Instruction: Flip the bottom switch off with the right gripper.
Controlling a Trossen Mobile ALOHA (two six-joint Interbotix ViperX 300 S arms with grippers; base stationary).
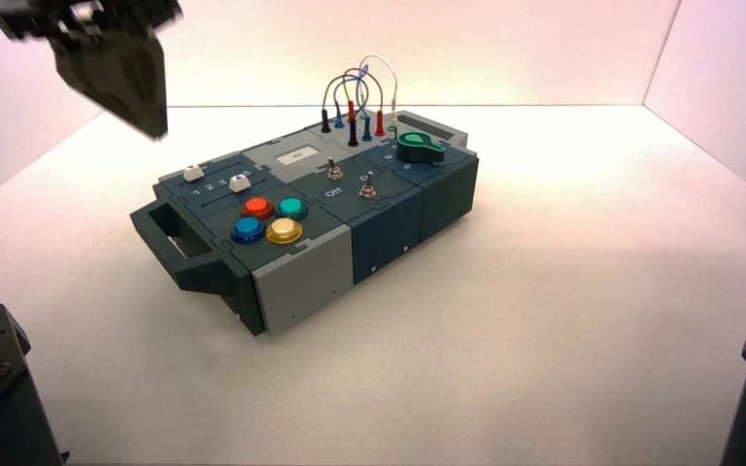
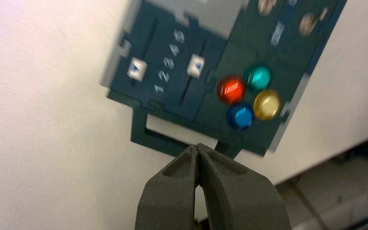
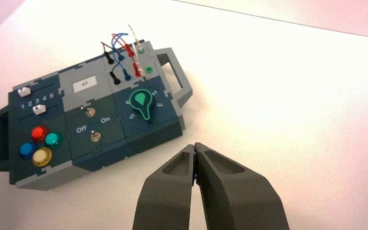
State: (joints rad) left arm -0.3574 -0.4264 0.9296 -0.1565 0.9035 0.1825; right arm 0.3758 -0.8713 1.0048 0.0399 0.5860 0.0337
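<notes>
Bottom switch (image 3: 95, 136) sits between the Off and On labels by the box's (image 3: 100, 163) near edge; can't tell which way its lever leans. Right gripper (image 3: 194, 149) is pinched closed, empty, hovering off the box beside the knob (image 3: 142, 103). Left gripper (image 2: 197, 149) is closed too, over the box's handle (image 2: 170, 139).

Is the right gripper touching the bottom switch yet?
Apart. In the right wrist view the right gripper, fingers shut, sits off the box with white table between it and the bottom switch.
</notes>
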